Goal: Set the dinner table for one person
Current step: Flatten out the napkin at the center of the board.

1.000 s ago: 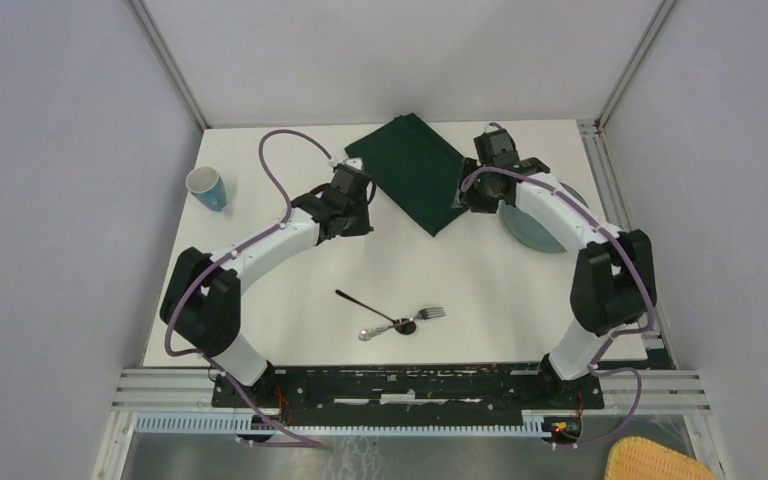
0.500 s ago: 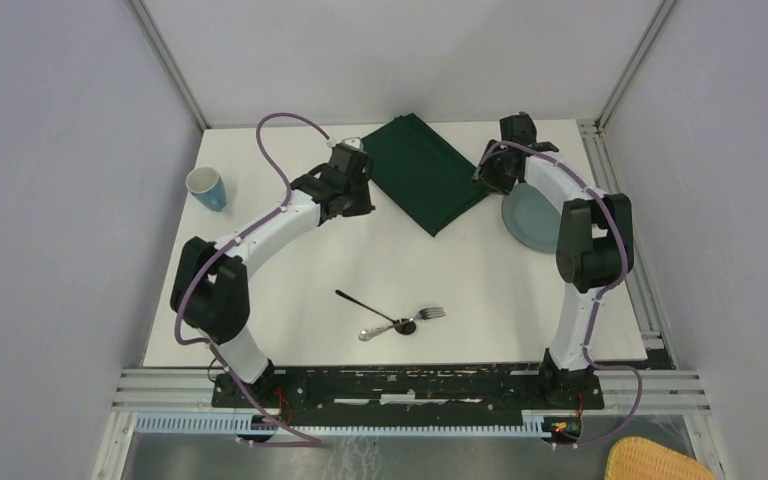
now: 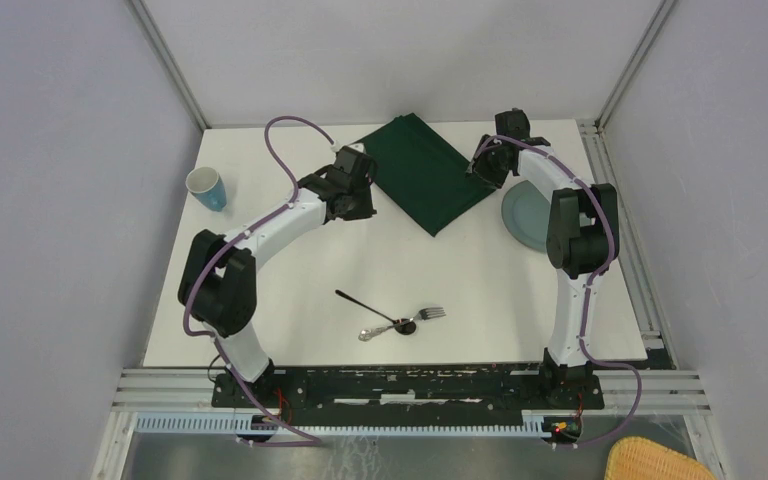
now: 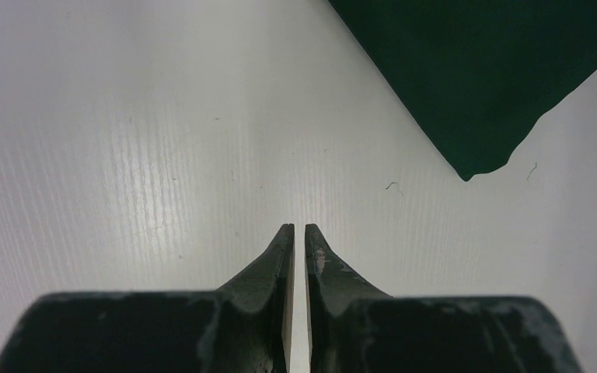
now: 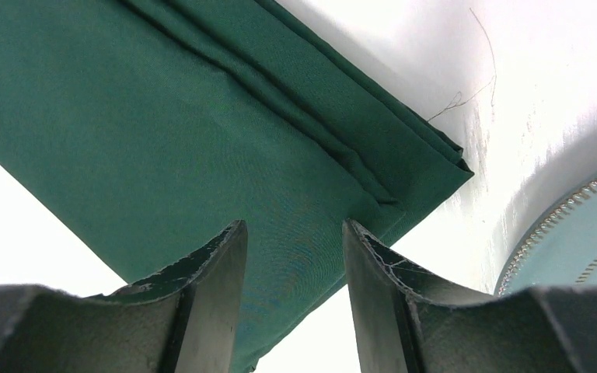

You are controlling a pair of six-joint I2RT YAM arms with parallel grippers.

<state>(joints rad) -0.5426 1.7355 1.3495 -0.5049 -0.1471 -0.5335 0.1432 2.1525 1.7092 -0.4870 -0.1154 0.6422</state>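
While it fills the middle of the overhead view, the white dinner table carries a folded green cloth at its far edge, a pale blue plate just beside the cloth's right corner, a blue cup far left, and a fork crossing a dark utensil near the front. The left gripper hangs over bare tabletop near the cloth, jaws pinched to a slit, empty. The right gripper sits over the cloth's right corner, jaws partly apart, holding nothing
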